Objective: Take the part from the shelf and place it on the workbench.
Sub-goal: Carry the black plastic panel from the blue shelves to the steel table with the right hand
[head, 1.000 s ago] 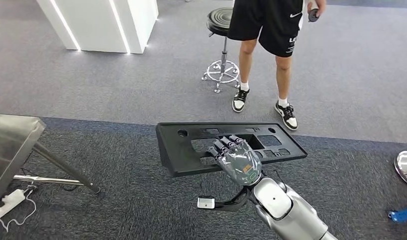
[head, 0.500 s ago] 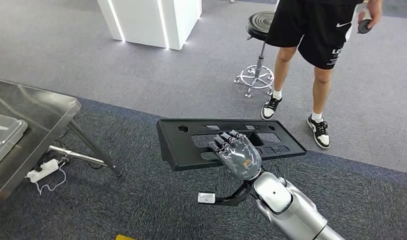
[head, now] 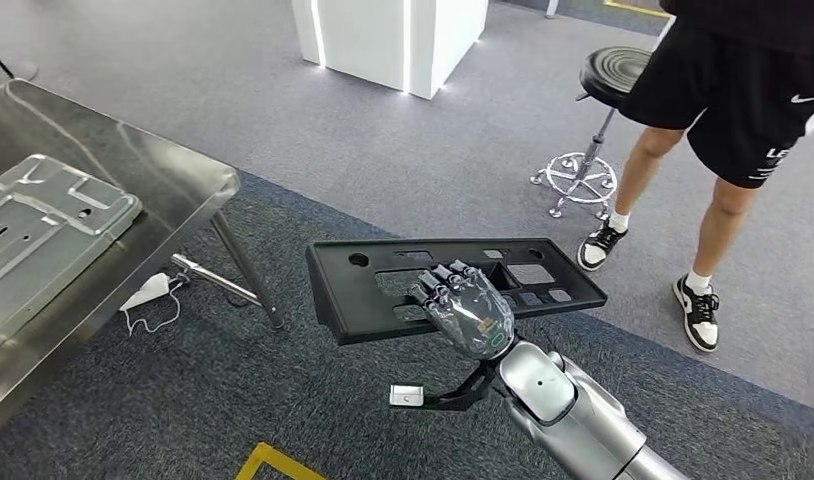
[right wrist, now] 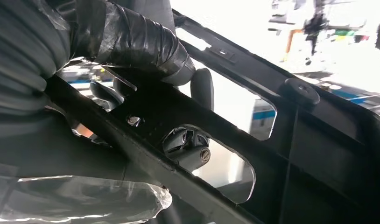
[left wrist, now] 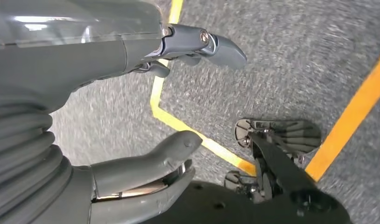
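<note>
My right hand grips a long black plastic panel with several cut-outs, holding it level in front of me above the carpet. In the right wrist view the fingers hook through an opening in the panel. The steel workbench stands at the left, about an arm's length from the panel's left end. My left hand hangs over the floor, fingers apart and holding nothing.
A grey metal sheet part lies on the workbench. A person in black shorts stands at the right beside a black stool. A white pillar stands at the back. Yellow floor tape runs near my feet.
The whole view has swung left: the workbench has come further into the picture and the person and stool have slid right. The panel stays in my right hand as before.
</note>
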{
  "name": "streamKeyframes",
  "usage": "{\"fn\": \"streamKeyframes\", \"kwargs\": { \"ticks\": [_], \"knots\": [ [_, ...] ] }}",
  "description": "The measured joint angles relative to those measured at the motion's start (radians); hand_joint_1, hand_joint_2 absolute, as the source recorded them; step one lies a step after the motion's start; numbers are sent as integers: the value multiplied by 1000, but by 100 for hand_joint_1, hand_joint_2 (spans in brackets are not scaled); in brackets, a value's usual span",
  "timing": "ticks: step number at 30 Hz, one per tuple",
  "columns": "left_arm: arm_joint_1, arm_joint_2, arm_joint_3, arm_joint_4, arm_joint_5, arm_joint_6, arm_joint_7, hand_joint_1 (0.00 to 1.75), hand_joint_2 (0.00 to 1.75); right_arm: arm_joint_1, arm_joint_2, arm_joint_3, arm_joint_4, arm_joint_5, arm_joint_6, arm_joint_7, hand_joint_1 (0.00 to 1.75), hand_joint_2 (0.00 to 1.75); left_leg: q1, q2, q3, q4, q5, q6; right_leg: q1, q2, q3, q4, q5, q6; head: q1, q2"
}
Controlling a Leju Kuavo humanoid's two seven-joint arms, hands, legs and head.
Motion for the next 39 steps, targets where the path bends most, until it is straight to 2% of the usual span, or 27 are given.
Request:
{"fn": "streamKeyframes", "kwargs": {
  "ticks": [1,2,4,6,8,10,12,14,15,16,17,19,21,23,24,25,27,29,30,31,32,34,35,36,37,38,39],
  "knots": [
    [1,0,0,0,0,0,0,0,175,0,0,0,2,0,0,0,175,175,1,-17,0,4,-2,-3,-2,3,8,-29,32,2,0,0],
    [2,-1,0,0,0,0,0,0,175,-1,0,0,4,0,0,0,175,175,3,-33,1,10,-5,-7,-6,13,31,-89,75,4,0,0],
    [1,-2,-1,0,0,0,0,0,175,-3,-1,0,6,0,0,0,175,175,5,-61,-4,25,-13,-19,-12,52,80,-204,126,4,0,0],
    [1,-2,-1,0,0,0,0,0,175,-5,-2,2,7,1,7,0,175,175,7,-84,-14,33,-16,-32,-11,72,100,-247,127,-1,0,0],
    [5,-2,-2,0,0,0,0,0,175,-14,-2,7,9,7,31,2,175,175,11,-100,-20,31,-14,-44,-9,51,105,-255,128,-13,0,0],
    [8,-1,-4,0,-1,0,1,0,175,-28,-2,12,15,12,60,10,175,175,9,-59,-34,60,-33,-53,-11,26,112,-265,131,-28,-1,0],
    [7,-1,-5,-1,-1,0,2,0,175,-38,-4,15,24,11,77,18,175,175,8,9,-84,164,-84,-59,-7,-2,118,-271,131,-39,-1,0],
    [5,-1,-5,-1,-1,0,3,0,175,-43,-4,20,32,8,83,21,175,175,12,34,-144,280,-125,-64,-1,-34,121,-271,127,-45,-2,0],
    [5,-1,-5,-1,0,0,4,0,175,-44,-5,23,35,7,86,21,175,175,13,39,-156,299,-122,-65,1,-49,122,-271,125,-46,-2,0],
    [6,-1,-5,-1,1,1,5,0,175,-44,-5,27,37,5,91,22,175,175,14,43,-145,277,-100,-65,2,-63,125,-271,122,-45,-2,0],
    [7,-1,-5,-1,1,2,8,0,175,-45,-5,30,38,3,95,24,175,175,13,53,-116,218,-66,-63,2,-77,129,-271,119,-43,-2,0],
    [8,-1,-5,-1,2,4,14,0,175,-49,-5,33,38,0,103,31,175,175,6,94,-48,84,-16,-55,5,-101,137,-271,112,-37,-2,0],
    [6,-1,-5,-1,2,7,17,0,175,-53,-6,35,39,-5,103,35,175,175,-4,113,-23,30,-10,-41,9,-121,142,-273,107,-27,-2,0],
    [8,-1,-5,-1,2,8,18,0,175,-56,-6,37,41,-8,102,36,175,175,-6,88,-22,25,-7,-26,10,-137,149,-276,103,-15,-2,0],
    [11,-1,-5,-1,3,9,18,0,175,-57,-7,38,42,-8,101,36,175,175,-3,76,-18,19,-5,-20,8,-126,151,-272,97,-9,-1,0],
    [11,-2,-5,-1,3,9,19,0,175,-58,-8,39,44,-9,100,36,175,175,-1,66,-14,13,-2,-14,6,-101,146,-255,84,-5,-1,0],
    [9,-3,-5,-1,3,9,20,0,175,-60,-11,40,47,-11,100,38,175,175,3,45,-8,5,2,-4,1,-33,101,-161,34,-2,-1,0],
    [4,-3,-5,-1,3,9,22,0,175,-59,-13,42,49,-12,101,39,175,175,3,19,-8,7,2,0,1,-6,29,-36,-9,0,0,0],
    [3,-3,-5,-1,3,9,23,0,175,-58,-14,44,50,-11,102,39,175,175,3,4,-8,8,1,1,1,-3,7,-6,-7,1,0,0],
    [3,-3,-5,-1,3,8,25,0,175,-58,-14,45,51,-10,103,39,175,175,2,-12,-7,10,0,1,1,-1,2,-13,14,1,-1,0],
    [4,-3,-5,-1,3,8,27,0,175,-59,-15,47,51,-8,105,39,175,175,3,-28,-6,13,-1,-1,-1,5,17,-58,52,1,-1,0],
    [5,-5,-5,-1,3,7,30,0,175,-62,-19,48,53,-6,110,39,175,175,3,-58,-8,21,-6,-8,-6,49,67,-188,120,-3,-1,0],
    [4,-5,-5,-1,2,7,30,0,175,-64,-21,48,54,-4,115,40,175,175,4,-72,-12,24,-7,-13,-8,68,86,-234,136,-4,-1,0],
    [4,-6,-5,-1,2,7,32,0,175,-66,-22,49,54,-2,124,41,175,175,5,-84,-17,26,-7,-18,-9,81,95,-256,138,-5,-1,0],
    [5,-6,-6,-1,2,6,33,0,175,-70,-22,50,54,1,136,41,175,175,6,-96,-21,26,-5,-25,-7,78,98,-260,136,-7,-1,0],
    [7,-5,-6,-1,2,6,35,0,175,-75,-21,52,54,5,149,42,175,175,8,-108,-25,24,-3,-31,-8,65,99,-262,137,-11,-1,0],
    [9,-5,-6,-1,2,5,36,0,175,-83,-20,54,55,6,165,41,175,175,7,-99,-28,28,-5,-37,-8,52,102,-267,138,-16,-1,0]
  ]
}}
